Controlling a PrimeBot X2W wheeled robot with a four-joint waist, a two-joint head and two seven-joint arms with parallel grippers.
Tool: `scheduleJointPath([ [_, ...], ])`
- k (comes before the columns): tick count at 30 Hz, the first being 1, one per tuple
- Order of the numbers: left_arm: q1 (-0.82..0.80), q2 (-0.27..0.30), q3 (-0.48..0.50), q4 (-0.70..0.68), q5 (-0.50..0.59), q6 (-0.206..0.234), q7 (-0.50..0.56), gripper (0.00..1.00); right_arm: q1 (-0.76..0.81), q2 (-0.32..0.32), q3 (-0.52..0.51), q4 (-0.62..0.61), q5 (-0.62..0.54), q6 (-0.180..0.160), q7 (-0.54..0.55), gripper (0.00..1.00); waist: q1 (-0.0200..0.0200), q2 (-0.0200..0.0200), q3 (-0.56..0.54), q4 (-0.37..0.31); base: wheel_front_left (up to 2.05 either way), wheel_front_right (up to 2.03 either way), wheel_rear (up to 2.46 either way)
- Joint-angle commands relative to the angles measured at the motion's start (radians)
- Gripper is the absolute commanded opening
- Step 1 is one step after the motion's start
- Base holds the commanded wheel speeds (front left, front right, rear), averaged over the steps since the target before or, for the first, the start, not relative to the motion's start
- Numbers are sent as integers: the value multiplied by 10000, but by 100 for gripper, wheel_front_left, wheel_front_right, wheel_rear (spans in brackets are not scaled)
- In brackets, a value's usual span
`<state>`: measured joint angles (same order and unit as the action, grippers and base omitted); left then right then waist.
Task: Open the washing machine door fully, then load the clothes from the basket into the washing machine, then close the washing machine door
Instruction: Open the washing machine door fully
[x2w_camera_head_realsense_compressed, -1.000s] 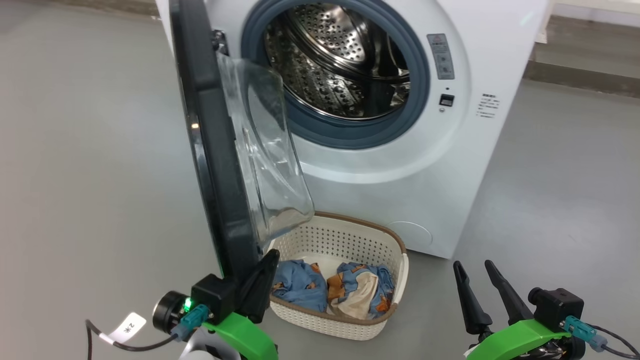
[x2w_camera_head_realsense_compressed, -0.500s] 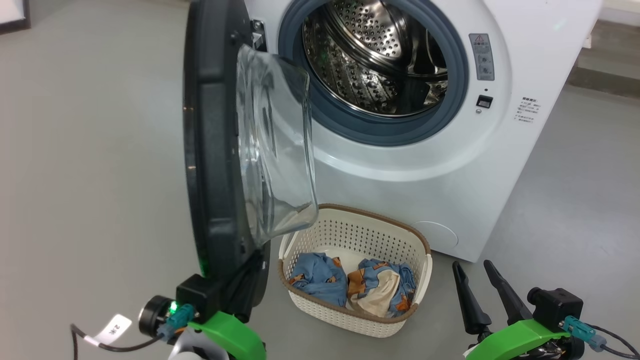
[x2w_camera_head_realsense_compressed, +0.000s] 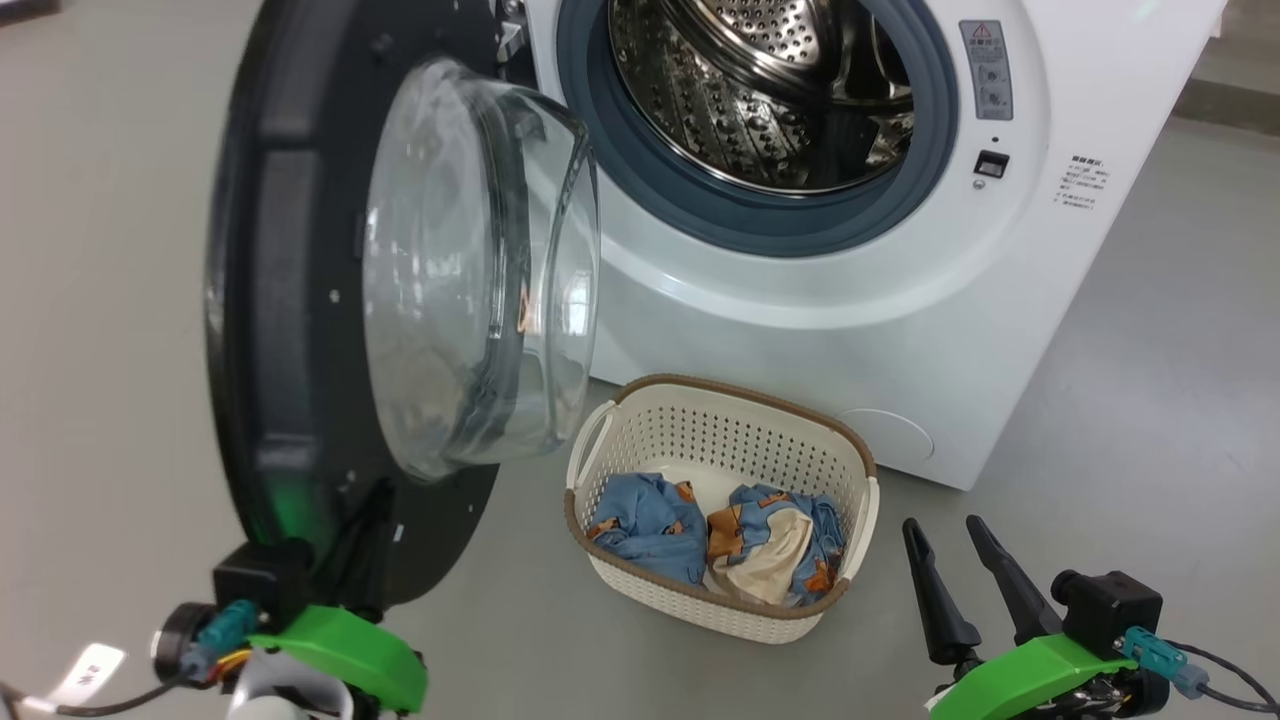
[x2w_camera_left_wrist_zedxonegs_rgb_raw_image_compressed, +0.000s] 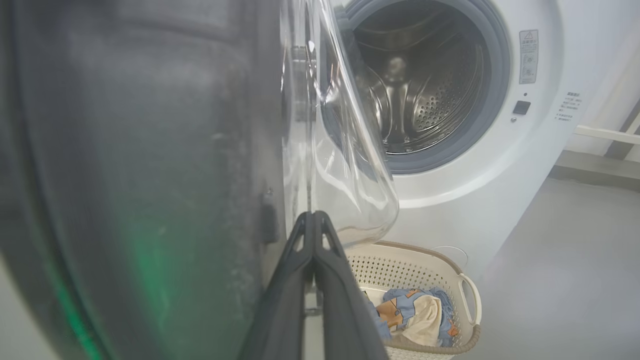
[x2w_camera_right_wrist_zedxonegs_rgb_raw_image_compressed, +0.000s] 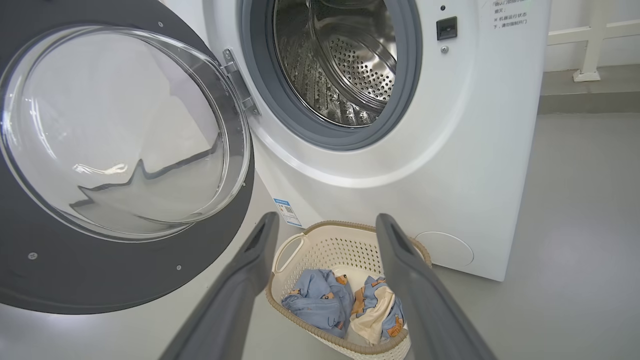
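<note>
The door (x2w_camera_head_realsense_compressed: 280, 300) stands wide open, upright on its hinge at the left side of the drum mouth. Its inner face and the bulging glass bowl point to the right, toward the right gripper (x2w_camera_head_realsense_compressed: 942, 525). The door is round, so it has no long axis. It has a broad black rim, and the clear bowl shows reflections. The left gripper (x2w_camera_left_wrist_zedxonegs_rgb_raw_image_compressed: 312, 220) is fully closed, both fingers pressed together with nothing between them. Its tips lie at the lower part of the door's inner face, just beside the bowl's edge; I cannot tell if they touch it. The right gripper is spread wide and holds nothing. Ahead of it and a little to its left sits one basket (x2w_camera_head_realsense_compressed: 720, 420) on the floor, its long axis running across the front of the machine (x2w_camera_head_realsense_compressed: 900, 330). It is cream and perforated, with a brown rim. Inside the basket lie two bundles of clothes (x2w_camera_head_realsense_compressed: 650, 520), blue with orange-brown figures; the right one shows a cream lining. There is one machine, white, beyond both grippers, with a grey-blue gasket and a steel drum.
</note>
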<state>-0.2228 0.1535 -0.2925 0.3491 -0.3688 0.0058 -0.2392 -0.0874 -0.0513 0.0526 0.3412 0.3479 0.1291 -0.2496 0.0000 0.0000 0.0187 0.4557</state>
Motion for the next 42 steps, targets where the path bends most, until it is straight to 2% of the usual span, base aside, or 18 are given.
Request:
scheduleJointPath([
  [1, -239, 458, 619, -234, -132, 167, -126, 0, -411, 11, 260, -206, -158, 16, -122, 100, 0, 0, 129, 29, 0, 0, 0],
  [14, -368, 1021, 2267, -92, -887, 325, -216, 0, -831, 11, 222, -326, -765, 16, 50, 100, 0, 0, 1105, 44, 0, 0, 0],
  [22, -646, 920, 3709, -115, -1212, 177, -223, 0, -1090, 11, 136, -1001, -1387, 16, 644, 100, 0, 0, 2010, 55, 0, 0, 0],
  [30, -1041, 886, 5061, 149, -1182, -151, -224, 0, -1193, 11, -30, -1859, -2042, 16, 1338, 100, 0, 0, 2781, 100, 0, 0, 0],
  [34, -1531, 1112, 5753, 689, -1136, -496, -224, 0, -1188, 11, -60, -2346, -2328, 16, 1705, 100, 0, 0, 3123, 138, 0, 0, 0],
  [42, -2577, 1439, 6466, 1911, -805, -1023, -225, 0, -1192, 11, -138, -3124, -2797, 16, 2341, 100, 0, 0, 3716, 231, 0, 0, 0],
])
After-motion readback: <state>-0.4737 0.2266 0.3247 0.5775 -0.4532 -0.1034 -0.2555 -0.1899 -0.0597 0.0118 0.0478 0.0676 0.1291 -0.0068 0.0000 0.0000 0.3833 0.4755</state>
